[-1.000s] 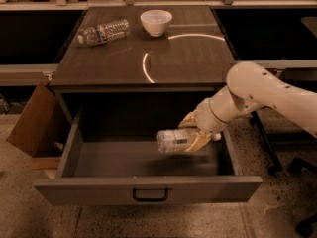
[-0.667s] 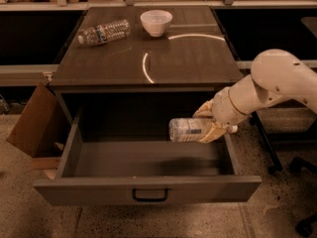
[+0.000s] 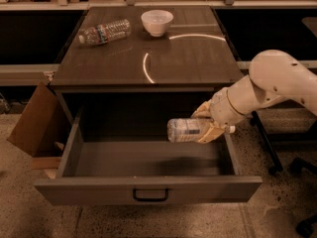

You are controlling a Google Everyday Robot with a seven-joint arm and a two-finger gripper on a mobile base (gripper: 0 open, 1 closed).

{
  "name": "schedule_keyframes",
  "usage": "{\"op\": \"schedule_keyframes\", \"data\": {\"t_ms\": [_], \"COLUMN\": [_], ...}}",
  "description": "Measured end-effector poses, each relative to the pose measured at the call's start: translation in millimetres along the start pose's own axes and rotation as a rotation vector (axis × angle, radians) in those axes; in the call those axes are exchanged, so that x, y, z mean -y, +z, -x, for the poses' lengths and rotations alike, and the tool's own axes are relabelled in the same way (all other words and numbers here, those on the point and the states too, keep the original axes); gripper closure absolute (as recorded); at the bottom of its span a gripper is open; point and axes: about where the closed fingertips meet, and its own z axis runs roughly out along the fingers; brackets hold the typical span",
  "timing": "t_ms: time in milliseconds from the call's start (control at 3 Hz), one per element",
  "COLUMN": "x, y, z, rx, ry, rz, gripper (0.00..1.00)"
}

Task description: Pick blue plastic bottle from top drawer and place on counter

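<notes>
The blue plastic bottle lies on its side in my gripper, its white cap pointing right. The gripper is shut on it and holds it in the air above the open top drawer, near the drawer's right side. The bottle is well above the drawer floor and just below the level of the counter. The arm comes in from the right. The drawer is pulled fully out, with its dark pull handle at the centre of the front panel.
On the counter's far side lie a longer ribbed clear bottle and a white bowl. A cardboard box stands left of the cabinet. Chair legs stand at the right.
The gripper has lifted the bottle up out of the drawer and moved it slightly right. The drawer and the counter's things have not moved.
</notes>
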Motion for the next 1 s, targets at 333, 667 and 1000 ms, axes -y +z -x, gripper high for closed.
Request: {"op": "schedule_keyframes", "data": {"t_ms": [333, 667, 1000], "x": [20, 51, 54], "y": [-54, -128, -128], "z": [5, 19, 20], "rx": [-0.015, -0.055, -0.054], "ry": [0.009, -0.010, -0.011], "rz": [-0.079, -0.202, -0.202], "gripper": [1.00, 1.00, 1.00]}}
